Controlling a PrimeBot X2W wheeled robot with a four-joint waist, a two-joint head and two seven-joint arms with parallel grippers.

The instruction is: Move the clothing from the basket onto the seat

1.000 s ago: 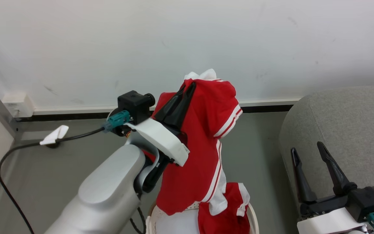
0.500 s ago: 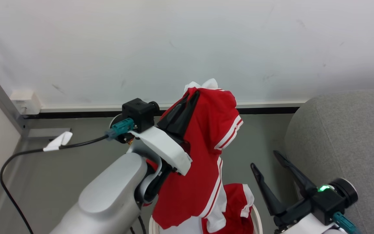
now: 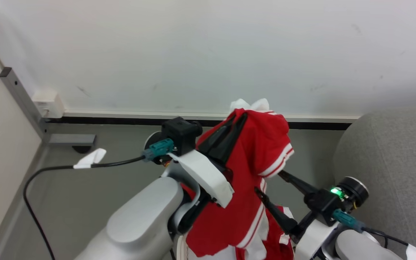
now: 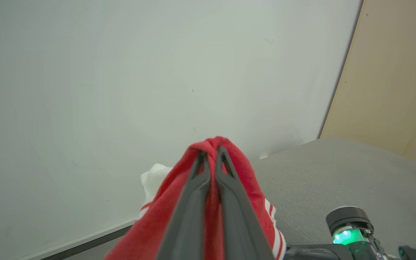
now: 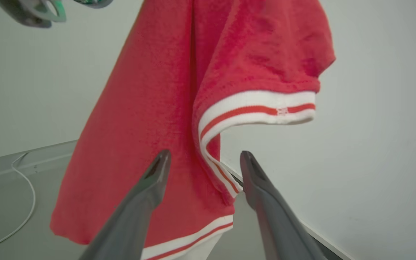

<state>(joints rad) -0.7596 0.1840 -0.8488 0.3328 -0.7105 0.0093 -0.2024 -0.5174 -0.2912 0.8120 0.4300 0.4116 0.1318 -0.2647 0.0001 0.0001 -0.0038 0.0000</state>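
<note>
My left gripper (image 3: 239, 121) is raised and shut on the top of a red top (image 3: 244, 206) with white striped cuffs, which hangs down from it; its pinched fingers (image 4: 211, 153) show red cloth bunched at the tips. My right gripper (image 3: 267, 180) stands open beside the hanging top, whose sleeve edge (image 5: 215, 159) hangs between the fingers (image 5: 246, 169). More red clothing (image 3: 277, 247) lies below, over a sliver of the basket's rim (image 3: 180, 250). The grey seat (image 3: 392, 155) is at the right.
A white wall and dark baseboard (image 3: 121, 119) run behind. A black cable with a white tag (image 3: 87, 160) crosses the grey floor at the left. A metal post (image 3: 20, 94) and a wall box (image 3: 47, 103) stand in the left corner.
The head camera has shifted. My right gripper, still open, has swung left from the seat's side to the hanging red top. My left gripper keeps the top held up.
</note>
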